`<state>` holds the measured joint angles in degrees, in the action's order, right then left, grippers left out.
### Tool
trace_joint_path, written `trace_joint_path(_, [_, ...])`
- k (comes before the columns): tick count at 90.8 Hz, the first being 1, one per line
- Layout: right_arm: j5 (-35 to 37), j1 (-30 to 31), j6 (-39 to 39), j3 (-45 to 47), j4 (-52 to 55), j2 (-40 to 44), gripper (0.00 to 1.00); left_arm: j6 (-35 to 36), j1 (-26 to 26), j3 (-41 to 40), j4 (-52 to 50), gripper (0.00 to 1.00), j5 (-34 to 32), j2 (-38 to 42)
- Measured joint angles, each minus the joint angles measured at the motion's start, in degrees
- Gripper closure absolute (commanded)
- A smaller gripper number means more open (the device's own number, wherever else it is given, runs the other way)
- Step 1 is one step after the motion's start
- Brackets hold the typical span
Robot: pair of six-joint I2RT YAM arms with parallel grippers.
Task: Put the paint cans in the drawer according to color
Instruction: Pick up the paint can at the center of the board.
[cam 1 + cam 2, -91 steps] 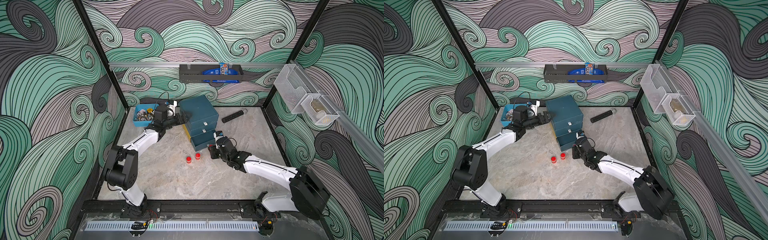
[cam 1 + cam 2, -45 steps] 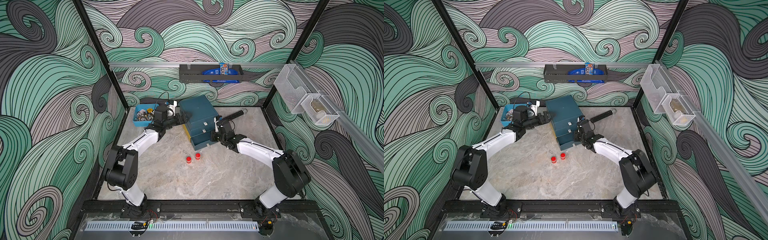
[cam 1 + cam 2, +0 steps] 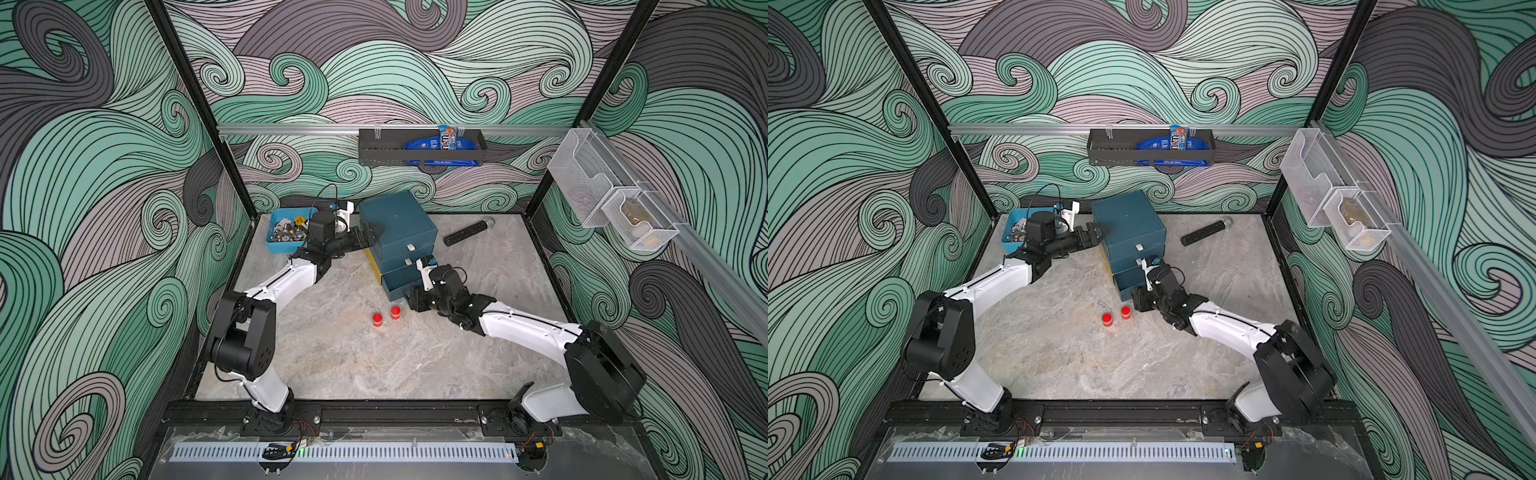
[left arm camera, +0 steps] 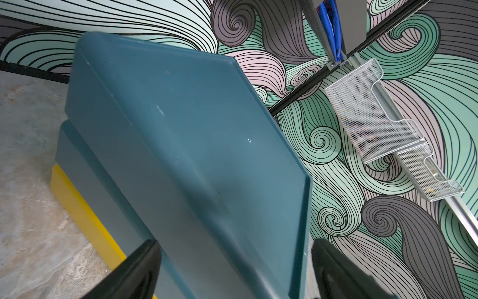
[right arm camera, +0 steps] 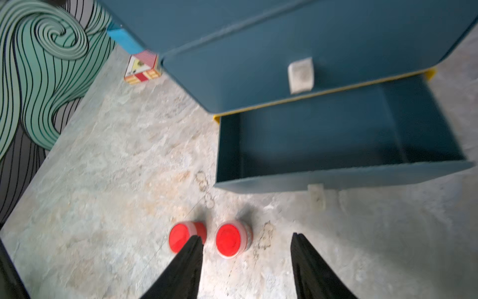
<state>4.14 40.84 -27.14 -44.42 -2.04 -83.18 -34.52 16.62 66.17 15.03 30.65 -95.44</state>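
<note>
1. Drawer chest [image 3: 397, 226] has its bottom drawer [image 5: 336, 145] pulled out, empty, awaiting cans.
2. Left gripper [image 3: 368, 237], fingers apart, straddles its corner, likely steadying it.
3. Right gripper [image 5: 245, 238], fingers apart and empty, frames one of two red paint cans [image 5: 231, 239] standing just before the drawer.

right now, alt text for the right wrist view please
Two red paint cans stand on the marble table just ahead of the open right gripper. Beyond them the bottom drawer is pulled out, showing nothing inside.
</note>
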Motion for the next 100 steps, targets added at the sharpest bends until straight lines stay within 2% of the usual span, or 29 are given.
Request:
trace_joint_path(26, [0.5, 4.9, -2.7, 1.1, 0.5, -0.9, 0.38, 0.0, 0.0, 0.0, 0.0, 0.06, 0.0, 0.0])
trace_joint_path(59, [2.0, 6.9, -3.1, -2.2, 0.5, -9.6, 0.35, 0.0, 0.0, 0.0, 0.0, 0.06, 0.0, 0.0])
trace_joint_path(82, [3.5, 7.1, -2.8, -5.2, 0.4, -13.6, 0.39, 0.0, 0.0, 0.0, 0.0, 0.06, 0.0, 0.0])
trace_joint_path(100, [5.0, 7.3, -2.5, -5.7, 0.3, -16.6, 0.47, 0.0, 0.0, 0.0, 0.0, 0.06, 0.0, 0.0])
